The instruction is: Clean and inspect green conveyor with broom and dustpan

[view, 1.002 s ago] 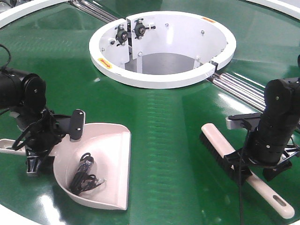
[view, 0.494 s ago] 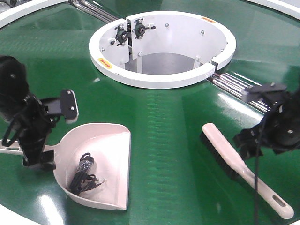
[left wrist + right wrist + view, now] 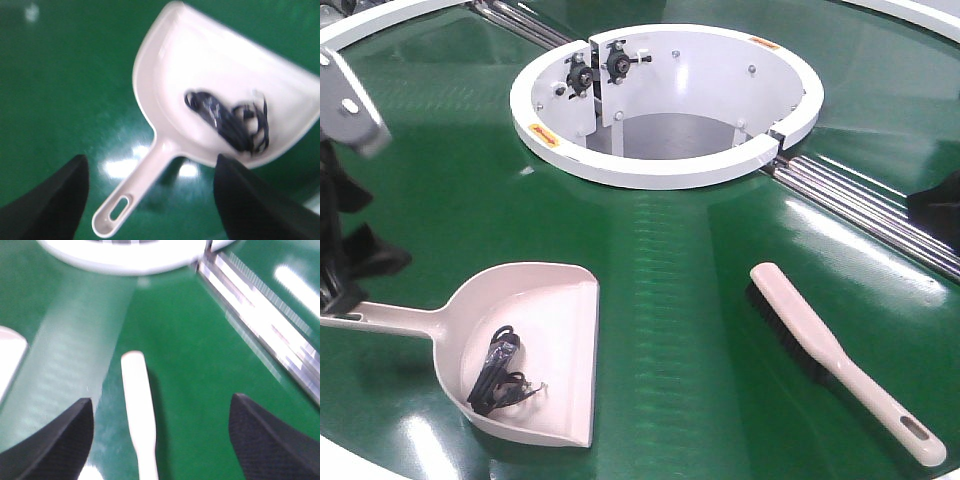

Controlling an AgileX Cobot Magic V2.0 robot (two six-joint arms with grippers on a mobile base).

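Grippers, our left one [image 3: 150,200] and right one [image 3: 160,440], hang spread and empty above pale pink plastic dustpan [image 3: 200,65] holding what seems tangled black cord [image 3: 227,122], and beige plastic broom [image 3: 138,405].

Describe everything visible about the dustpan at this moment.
The dustpan is pale beige-pink, plastic-looking, with a wide flat lip, raised curved sides and a long straight handle ending in a slotted hole. It lies flat on the green conveyor, handle pointing left. A tangle of dark cord-like debris sits inside. Neither pincer touches it.
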